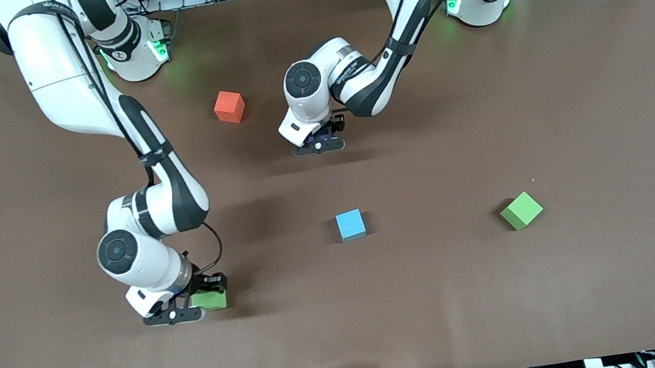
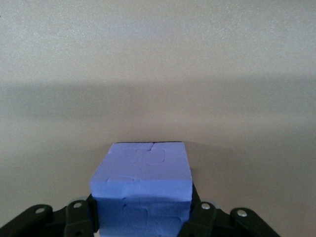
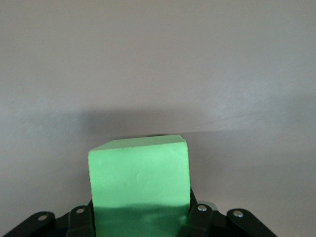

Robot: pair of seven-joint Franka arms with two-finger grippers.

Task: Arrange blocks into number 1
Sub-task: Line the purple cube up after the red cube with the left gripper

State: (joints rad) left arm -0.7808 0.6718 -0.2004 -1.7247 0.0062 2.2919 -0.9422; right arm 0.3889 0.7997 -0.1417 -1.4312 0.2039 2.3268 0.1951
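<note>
Lowest in the front view, at lower left of the frame, the right end effector (image 1: 190, 308) is clamped on a green block (image 1: 212, 299), low at the brown counter (image 1: 582, 107); its wrist view shows the fingers (image 3: 200, 217) pressed against that block's sides. Higher, near the frame's centre, sits a blue block (image 1: 350, 225), with a second green block (image 1: 521, 210) well apart at right. Above centre, the left end effector (image 1: 320, 143) grips a purple block (image 2: 143, 190), which fills the lower middle of its wrist view. Farthest up, an orange block (image 1: 229, 107) rests alone beside that arm's wrist.
</note>
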